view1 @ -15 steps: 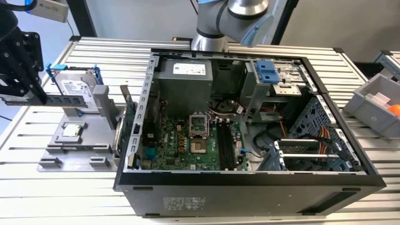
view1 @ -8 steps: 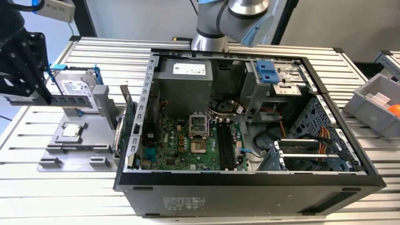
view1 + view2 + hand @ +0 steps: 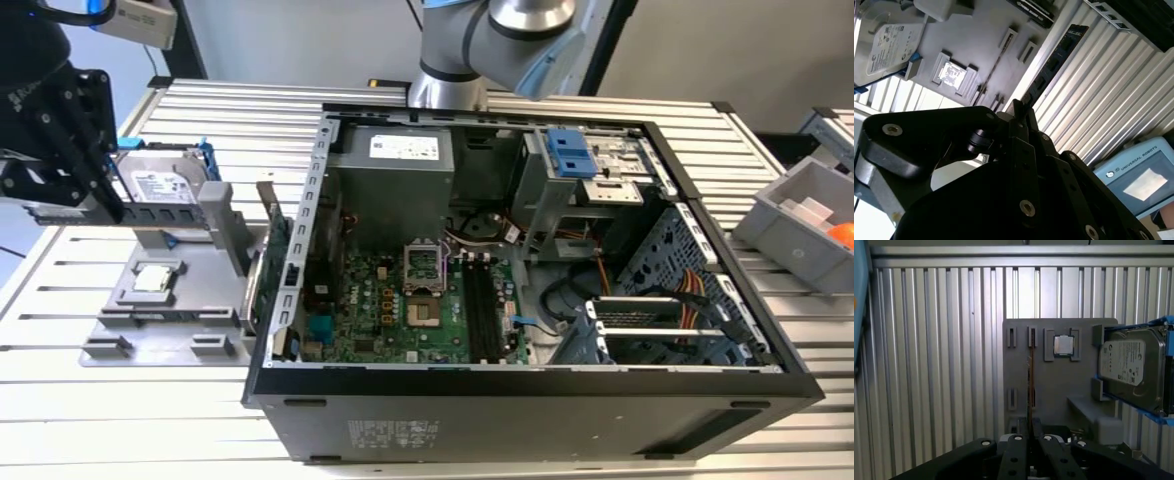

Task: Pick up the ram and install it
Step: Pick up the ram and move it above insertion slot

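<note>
**Clamped on ram (image 3: 1056,62), off to side of open PC case (image 3: 534,330)**

Hard to read in first wrist view: ram (image 3: 1030,385) edge-on, just a thin line running out from gripper (image 3: 1030,429) across grey tray (image 3: 1054,405). Touching tray or clear of it: can't tell. In second wrist view, middle buried between fingertips (image 3: 1016,116), pinched tight; one end of dark stick w/ chips poking straight out.

On tray: hard drive (image 3: 1129,365) in blue frame, CPU chip (image 3: 1064,345) in square pocket. Btwn tray and case: green card (image 3: 274,265), standing on edge. In case: motherboard (image 3: 387,310), cables. At exterior view's right: grey bin (image 3: 787,225), sth orange inside.

Arm (image 3: 514,30) rising at back of counter (image 3: 200,110). Black wrist end far over at exterior view's left, above tray, cut off by frame edge.
</note>
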